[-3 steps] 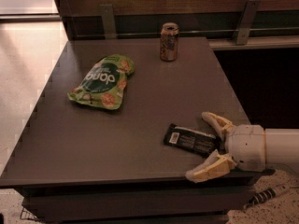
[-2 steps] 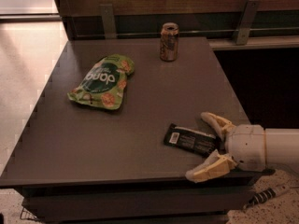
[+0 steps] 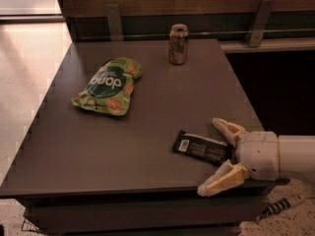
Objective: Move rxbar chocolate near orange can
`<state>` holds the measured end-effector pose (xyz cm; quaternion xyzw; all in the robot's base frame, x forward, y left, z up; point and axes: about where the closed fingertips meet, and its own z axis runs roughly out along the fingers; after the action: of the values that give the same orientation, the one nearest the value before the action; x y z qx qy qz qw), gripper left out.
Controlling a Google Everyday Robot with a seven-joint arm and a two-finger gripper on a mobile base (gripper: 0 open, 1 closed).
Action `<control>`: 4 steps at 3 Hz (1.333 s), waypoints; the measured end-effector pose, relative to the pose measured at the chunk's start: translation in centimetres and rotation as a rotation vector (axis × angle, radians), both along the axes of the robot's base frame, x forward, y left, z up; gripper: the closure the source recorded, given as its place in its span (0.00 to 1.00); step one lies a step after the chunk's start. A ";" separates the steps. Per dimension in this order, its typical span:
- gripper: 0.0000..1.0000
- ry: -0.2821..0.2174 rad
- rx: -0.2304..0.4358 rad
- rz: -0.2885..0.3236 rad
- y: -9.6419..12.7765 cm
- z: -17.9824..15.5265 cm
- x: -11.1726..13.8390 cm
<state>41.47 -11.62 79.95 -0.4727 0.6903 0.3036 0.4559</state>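
Observation:
The rxbar chocolate (image 3: pixel 201 147) is a flat black wrapper with a white label patch, lying near the front right of the dark table (image 3: pixel 147 112). The orange can (image 3: pixel 178 44) stands upright at the table's far edge, well apart from the bar. My gripper (image 3: pixel 212 156) comes in from the right at the table's front right corner. It is open, with one pale finger (image 3: pixel 227 130) beyond the bar's right end and the other (image 3: pixel 221 180) in front of it. The bar's right end lies between them, not clamped.
A green snack bag (image 3: pixel 108 85) lies on the table's left half. A wooden wall with a rail and metal brackets (image 3: pixel 113 21) runs behind the table. A light floor lies to the left, a dark recess to the right.

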 end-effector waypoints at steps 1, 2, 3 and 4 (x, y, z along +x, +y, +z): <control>0.00 -0.002 0.001 -0.015 -0.3 1.5 0.0; 0.00 -0.003 0.002 -0.027 -0.4 2.2 0.1; 0.00 -0.005 0.002 -0.038 -0.2 1.9 0.4; 0.00 -0.016 0.024 -0.060 -0.3 1.2 0.8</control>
<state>42.26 -11.88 81.12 -0.4485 0.6969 0.2943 0.4759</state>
